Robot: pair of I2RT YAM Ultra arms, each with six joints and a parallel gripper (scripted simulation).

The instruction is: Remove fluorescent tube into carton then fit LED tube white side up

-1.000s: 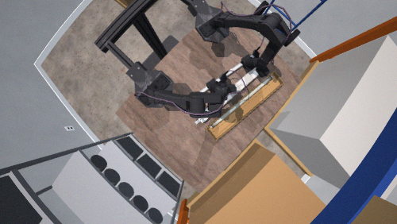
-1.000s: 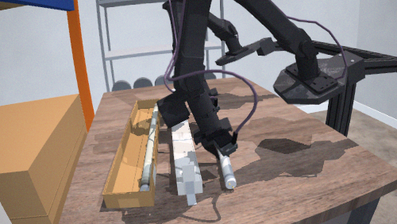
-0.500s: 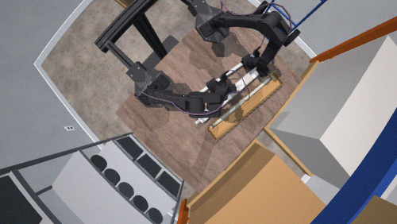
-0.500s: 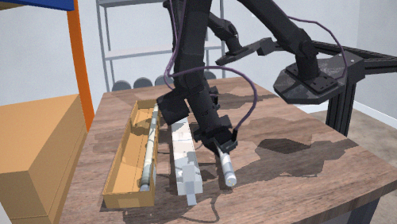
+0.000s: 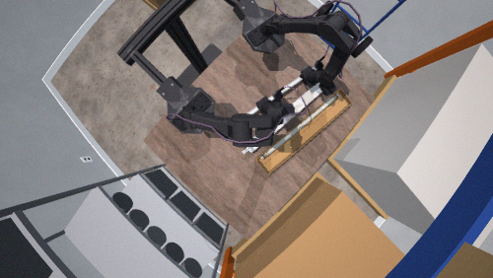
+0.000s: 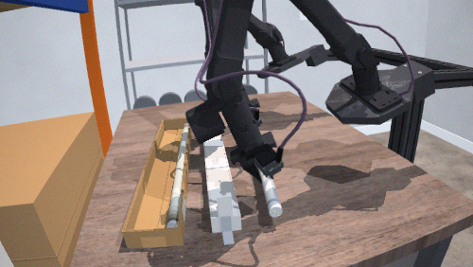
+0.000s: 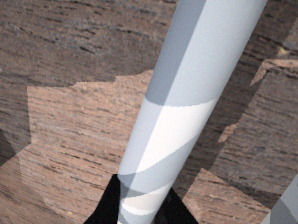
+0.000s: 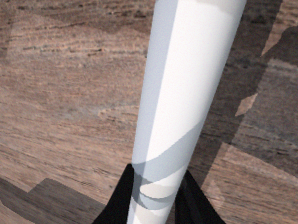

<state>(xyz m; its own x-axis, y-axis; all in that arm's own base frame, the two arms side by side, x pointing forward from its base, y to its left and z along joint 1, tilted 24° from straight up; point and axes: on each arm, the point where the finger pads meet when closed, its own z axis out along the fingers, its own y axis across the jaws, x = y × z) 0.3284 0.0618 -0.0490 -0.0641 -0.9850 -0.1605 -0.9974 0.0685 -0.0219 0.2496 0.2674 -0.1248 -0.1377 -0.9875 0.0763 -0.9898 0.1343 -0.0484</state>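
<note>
The LED tube point(image 5: 292, 84) point(image 6: 271, 194) point(image 7: 180, 110) point(image 8: 185, 75) is held level just above the bench, beside the fixture on the arm-base side. My left gripper point(image 5: 311, 76) point(image 6: 265, 171) point(image 7: 139, 187) is shut on it near one end. My right gripper point(image 5: 273, 101) point(image 8: 156, 174) is shut on it further along. White surface faces the wrist cameras, with a grey-blue strip along one side. The light fixture point(image 5: 306, 101) point(image 6: 218, 175) holds no tube that I can see; arms partly hide it. The old fluorescent tube point(image 5: 322, 109) point(image 6: 178, 182) lies lengthwise inside the carton point(image 6: 153, 238), along its fixture-side wall.
The carton sits on the bench point(image 5: 197, 163) point(image 6: 331, 237) beside the fixture, roughly parallel to it. The near lampholder point(image 6: 227, 213) stands at the fixture's end. Large brown boxes point(image 5: 316, 232) point(image 6: 43, 189) and a grey rack point(image 5: 163, 217) stand beyond the bench edges.
</note>
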